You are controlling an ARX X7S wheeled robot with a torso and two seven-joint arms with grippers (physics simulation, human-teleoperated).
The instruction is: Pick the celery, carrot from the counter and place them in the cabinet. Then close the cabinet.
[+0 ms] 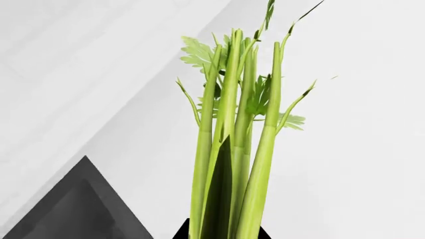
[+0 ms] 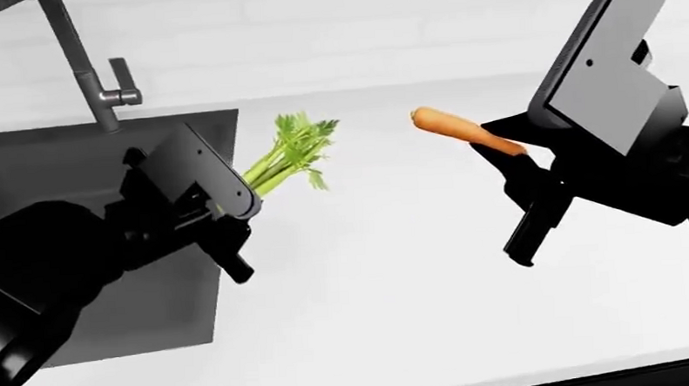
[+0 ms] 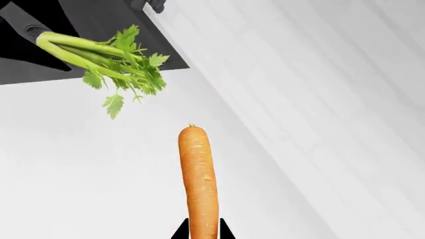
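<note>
Above the white bench (image 2: 418, 277), beside the sink (image 2: 41, 171), the left tool (image 2: 238, 206) pinches the celery (image 2: 287, 152) by its stalks; the right tool (image 2: 508, 155) pinches the carrot (image 2: 458, 129), both held clear off the surface.

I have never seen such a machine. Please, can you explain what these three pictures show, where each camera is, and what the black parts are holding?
This is a simulated robot with two black arms; each ends in a grasping tool. One picture comes from a camera on the head, looking down over a white counter with a dark sink and a faucet. The other two come from cameras near each tool. The left tool holds the celery, leafy end pointing away; its own camera shows the stalks up close. The right tool holds the carrot, also seen in its camera. Both vegetables look lifted off the counter. No cabinet is visible.
</note>
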